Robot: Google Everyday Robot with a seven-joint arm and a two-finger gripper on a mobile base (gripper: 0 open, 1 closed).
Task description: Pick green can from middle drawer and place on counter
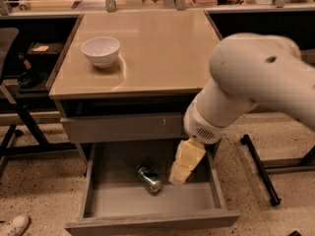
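Note:
The green can (149, 178) lies on its side on the grey floor of the open middle drawer (147, 203), left of centre. My gripper (183, 168), pale yellow at the end of the big white arm (246, 87), hangs into the drawer's right half. It is just right of the can and apart from it. The beige counter (162, 48) tops the cabinet above the drawer.
A white bowl (100, 51) stands on the counter's left side. A closed grey drawer front with small scratches (123, 128) sits above the open drawer. A black stand leg (261, 173) lies on the floor at right. Chair legs and a shoe (14, 225) are at left.

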